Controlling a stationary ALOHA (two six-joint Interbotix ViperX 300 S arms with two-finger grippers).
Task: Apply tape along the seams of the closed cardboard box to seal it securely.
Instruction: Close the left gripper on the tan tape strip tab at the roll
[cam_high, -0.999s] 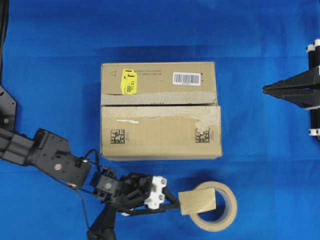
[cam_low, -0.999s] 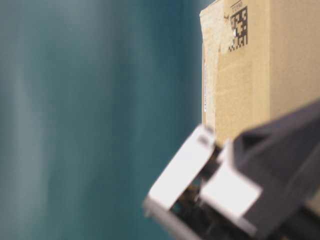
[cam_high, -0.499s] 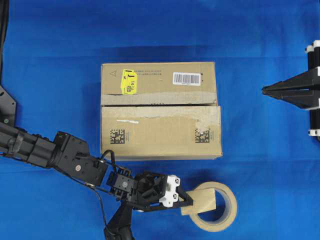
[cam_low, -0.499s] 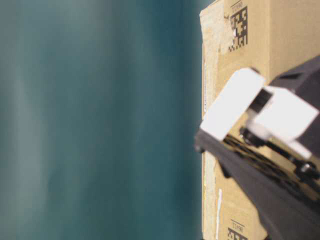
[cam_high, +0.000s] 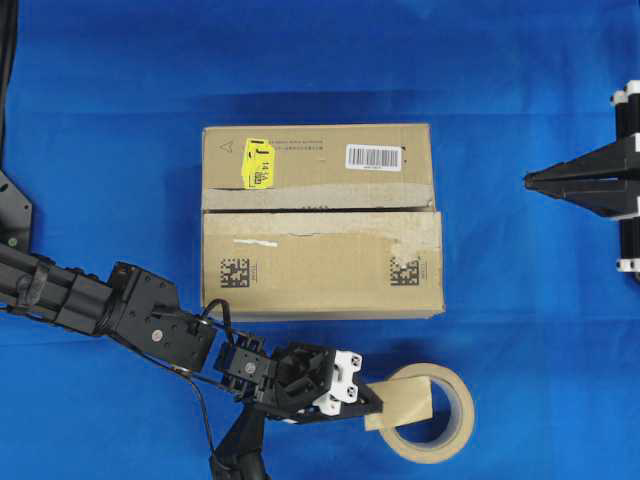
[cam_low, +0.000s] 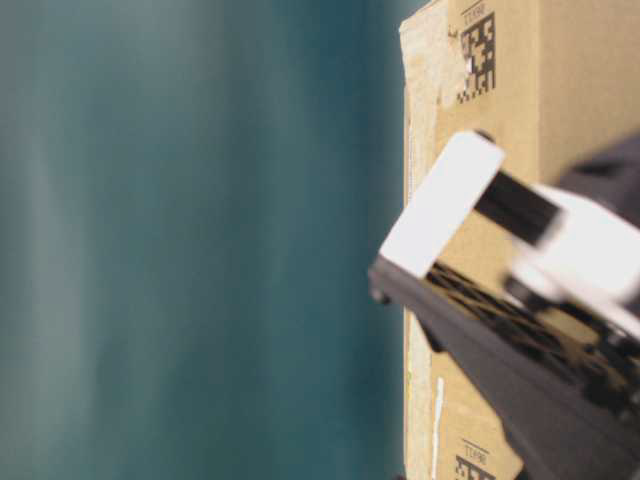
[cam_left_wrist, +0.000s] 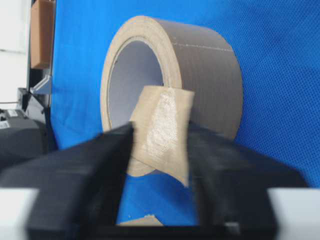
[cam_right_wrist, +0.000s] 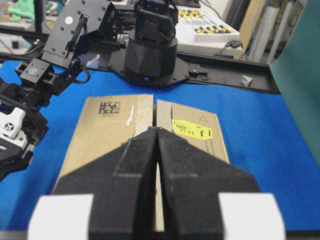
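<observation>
Your left gripper (cam_left_wrist: 159, 145) sits at the tape (cam_left_wrist: 162, 132), jaws either side of the strip's free end and nearly on it; whether they're pinching yet is hard to call from the wrist view. The strip stands off the tape roll (cam_high: 430, 412), near the front of the cardboard box (cam_high: 320, 220) on the bench (cam_high: 520, 330). It's thin, light and floppy with a sticky face, so take the loose edge squarely and expect it to curl or cling. Your right gripper (cam_right_wrist: 157, 150) is held out to the side of the box, jaws pressed together, holding nothing.
</observation>
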